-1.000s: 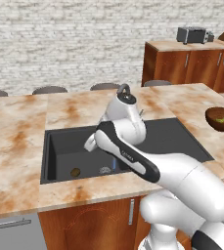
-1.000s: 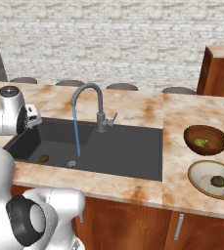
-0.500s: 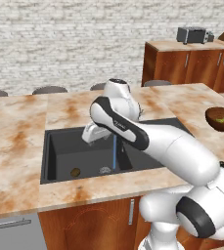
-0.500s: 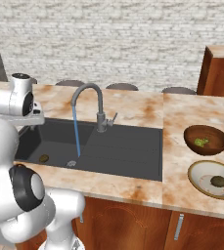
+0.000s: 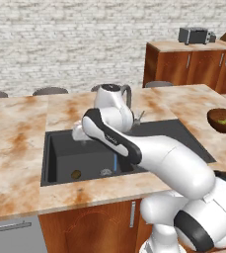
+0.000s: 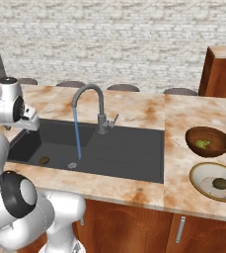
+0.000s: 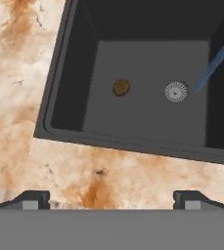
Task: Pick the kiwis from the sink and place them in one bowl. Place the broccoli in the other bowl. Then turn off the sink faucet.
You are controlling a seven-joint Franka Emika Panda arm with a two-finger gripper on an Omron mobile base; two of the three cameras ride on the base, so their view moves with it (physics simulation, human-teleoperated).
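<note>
Gripper [image 7: 111, 197] spread wide, empty. Kiwi [image 7: 121, 87] lies ahead of the tips on the sink [image 7: 59, 73] floor, beside the drain [image 7: 176, 91]. Risk: round fruit rolls off closing pads; water stream [image 7: 213, 63] may nudge it.

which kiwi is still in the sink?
The kiwi left of the drain on the basin floor. The other kiwi already sits in the cream bowl.

Marble counter [image 5: 16, 143], orange-veined. Grey brick wall [image 6: 114, 39] behind. Wooden cabinets [image 5: 193, 64] at far right carry a toaster [image 5: 194, 35]. Stool tops [image 5: 49, 91] line counter's far edge.
</note>
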